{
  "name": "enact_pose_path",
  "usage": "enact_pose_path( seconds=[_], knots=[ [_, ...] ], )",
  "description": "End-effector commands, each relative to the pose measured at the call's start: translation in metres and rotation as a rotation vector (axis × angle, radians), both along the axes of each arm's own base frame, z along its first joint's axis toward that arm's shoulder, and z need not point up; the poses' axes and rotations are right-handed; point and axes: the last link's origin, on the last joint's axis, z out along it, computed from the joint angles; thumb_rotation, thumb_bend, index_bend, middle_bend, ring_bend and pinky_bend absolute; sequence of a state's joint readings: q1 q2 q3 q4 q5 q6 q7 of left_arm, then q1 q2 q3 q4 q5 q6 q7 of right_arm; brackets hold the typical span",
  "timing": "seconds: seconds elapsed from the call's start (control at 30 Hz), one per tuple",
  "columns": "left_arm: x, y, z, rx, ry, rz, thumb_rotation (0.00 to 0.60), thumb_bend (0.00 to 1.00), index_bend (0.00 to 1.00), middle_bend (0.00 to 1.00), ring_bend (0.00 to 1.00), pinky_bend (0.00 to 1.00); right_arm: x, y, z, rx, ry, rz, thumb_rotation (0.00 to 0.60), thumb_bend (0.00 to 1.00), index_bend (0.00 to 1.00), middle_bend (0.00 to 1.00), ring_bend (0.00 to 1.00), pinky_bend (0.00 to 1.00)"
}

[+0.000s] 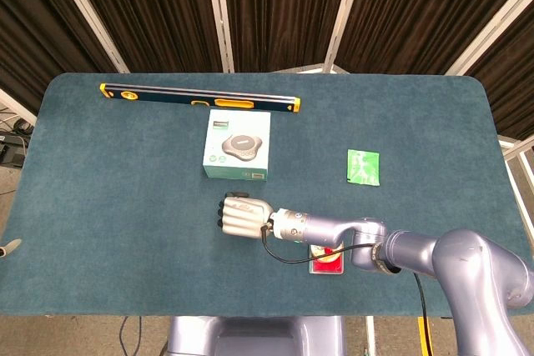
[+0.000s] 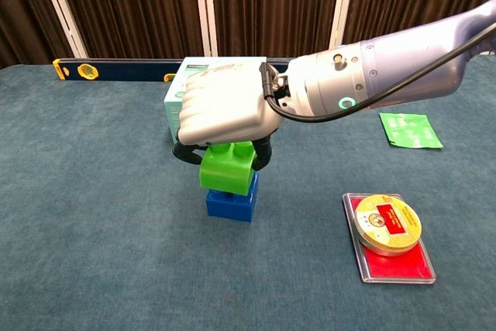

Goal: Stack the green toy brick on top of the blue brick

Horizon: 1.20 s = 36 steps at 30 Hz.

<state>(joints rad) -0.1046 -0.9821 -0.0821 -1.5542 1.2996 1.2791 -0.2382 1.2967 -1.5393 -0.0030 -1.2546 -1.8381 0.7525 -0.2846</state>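
Dark pleated curtain [image 1: 275,6] behind a teal-covered table [image 1: 108,206]

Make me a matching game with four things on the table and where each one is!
Things:
1. green brick
2. blue brick
3. level
4. round tin

Places:
A. along the table's far edge
B. on a red card
C. in the right hand
D. on the cloth, under the green brick

Pairs: 1-C, 2-D, 3-A, 4-B

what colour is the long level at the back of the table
The level is dark blue with orange-yellow ends and fittings, clearest in the head view.
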Motion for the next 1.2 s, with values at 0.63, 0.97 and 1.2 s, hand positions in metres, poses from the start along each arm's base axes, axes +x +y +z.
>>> enact_pose_path(
  seconds=[0.63,0.97,1.2],
  knots=[
    [-0.001,0.001,-0.002,-0.006,0.006,0.004,0.6,0.0,0.0,0.0,0.0,0.0,-0.012,0.0,-0.009,0.006,0.018,0.0,0.6,0.27,0.43,0.55,0.42,0.59],
    [-0.001,0.002,-0.003,-0.009,0.009,0.008,0.6,0.0,0.0,0.0,0.0,0.0,-0.016,-0.001,-0.014,0.003,0.021,-0.006,0.6,0.26,0.43,0.55,0.42,0.59],
    [-0.001,0.002,-0.003,-0.01,0.007,0.005,0.6,0.0,0.0,0.0,0.0,0.0,-0.017,-0.002,-0.011,0.006,0.027,-0.006,0.6,0.05,0.33,0.44,0.41,0.59]
  ],
)
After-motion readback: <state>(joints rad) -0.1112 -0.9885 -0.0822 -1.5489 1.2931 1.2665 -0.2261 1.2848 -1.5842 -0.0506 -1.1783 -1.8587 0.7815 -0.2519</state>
